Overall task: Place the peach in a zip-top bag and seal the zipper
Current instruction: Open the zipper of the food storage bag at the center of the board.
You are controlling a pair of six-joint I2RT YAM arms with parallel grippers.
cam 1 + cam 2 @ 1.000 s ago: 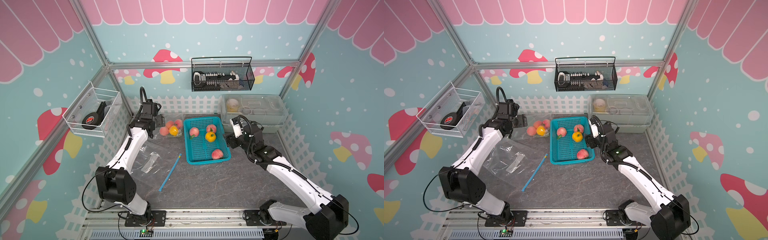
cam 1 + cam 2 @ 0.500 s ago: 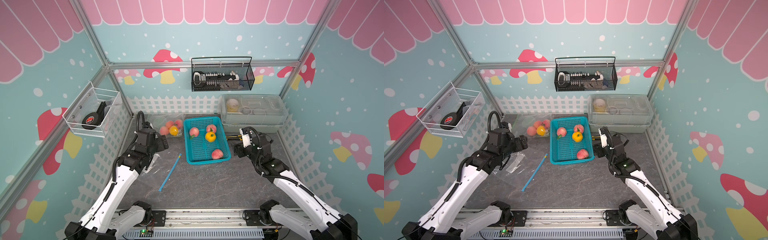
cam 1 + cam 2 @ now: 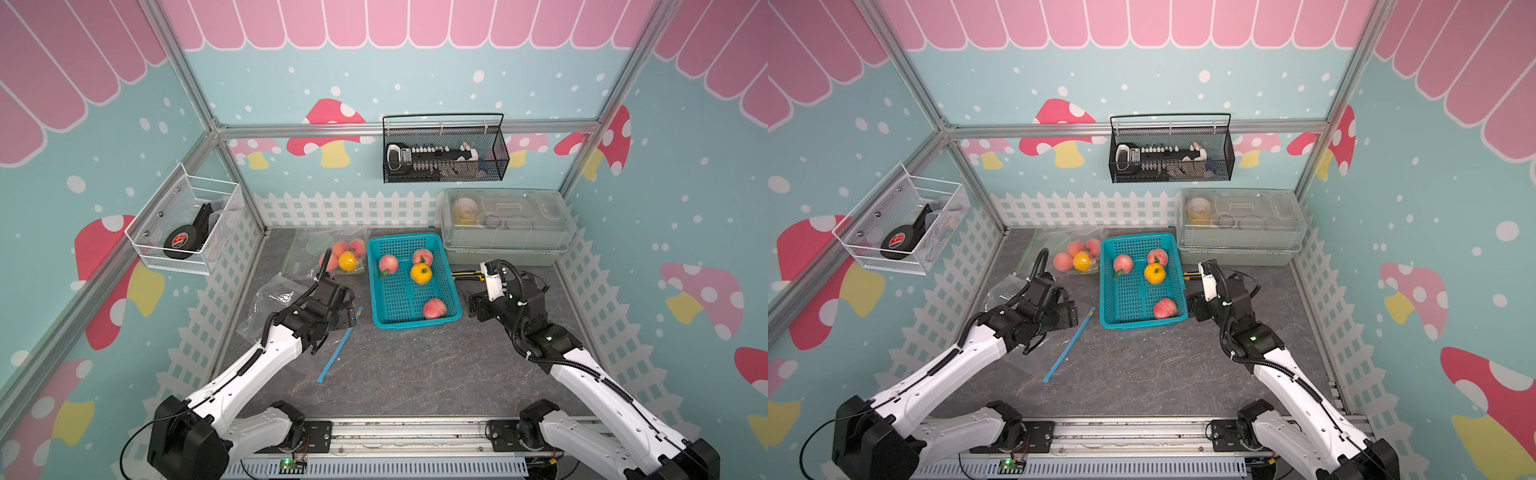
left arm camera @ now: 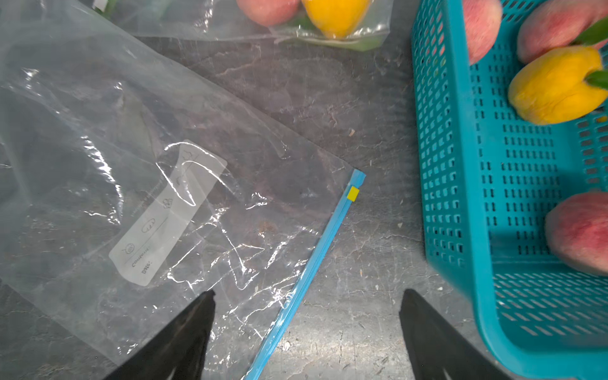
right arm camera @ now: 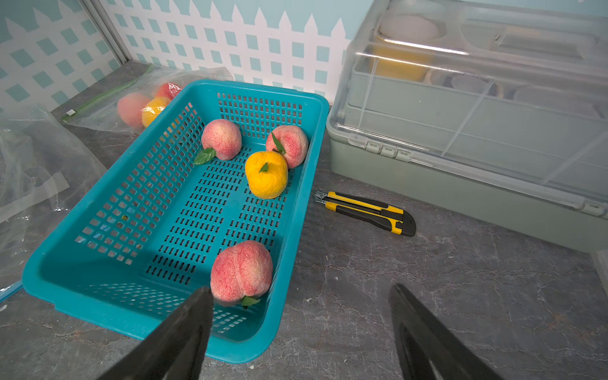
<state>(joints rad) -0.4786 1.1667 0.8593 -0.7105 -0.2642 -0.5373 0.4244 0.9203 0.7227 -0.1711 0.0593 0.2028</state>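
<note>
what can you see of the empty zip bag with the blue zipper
Clear, crinkled zip-top bag, empty, lying on the grey tabletop beside the teal basket. Blue zipper strip along one edge with a yellow tab near its end; white label on its face. The left gripper hovers open over the zipper.

zip-top bag [image 4: 148, 158]: clear, empty, lies flat and wrinkled on the table [image 4: 362, 98], beside the teal basket [image 4: 437, 164] but apart from it. white label patch [image 4: 167, 210] faces up. blue zipper strip [image 4: 316, 256] runs along the edge facing the basket, with a yellow slider [image 4: 353, 193] at one end. can't tell if it's sealed.

some peaches are in the basket, pink with green leaves. front peach [image 3: 434, 308] sits alone by the near wall. second peach [image 3: 388, 263] and third peach [image 3: 422, 257] sit at the far end. yellow peach [image 3: 421, 273] touches the third.
</note>
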